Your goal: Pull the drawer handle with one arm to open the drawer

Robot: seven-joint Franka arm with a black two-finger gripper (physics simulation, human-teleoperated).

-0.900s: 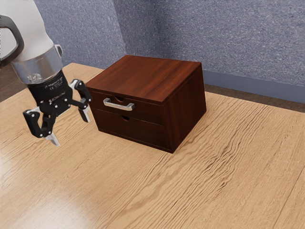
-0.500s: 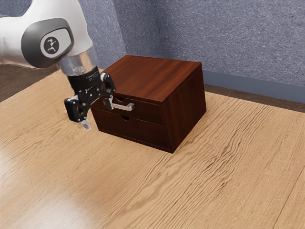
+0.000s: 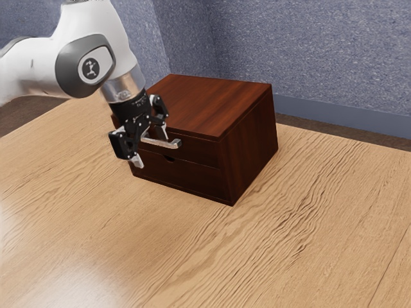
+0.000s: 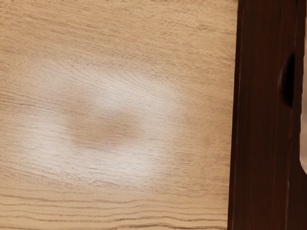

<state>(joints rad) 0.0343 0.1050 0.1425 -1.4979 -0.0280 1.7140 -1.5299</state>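
A dark wooden cabinet with two drawers stands on the table. The upper drawer carries a silver bar handle and looks closed. My black gripper is open right at the handle's end nearest the exterior view's left; one finger is above the bar and the other finger is below and in front of it. In the wrist view the dark front of the cabinet runs along one side, with a notch in it and a pale sliver of the handle.
The wooden table stretches wide in front of and beside the cabinet. A blue-grey wall rises behind it. My white arm comes in from the exterior view's upper left.
My arm has swung toward the exterior view's right, carrying the open gripper from well away from the cabinet up to the drawer handle. The cabinet has not moved.
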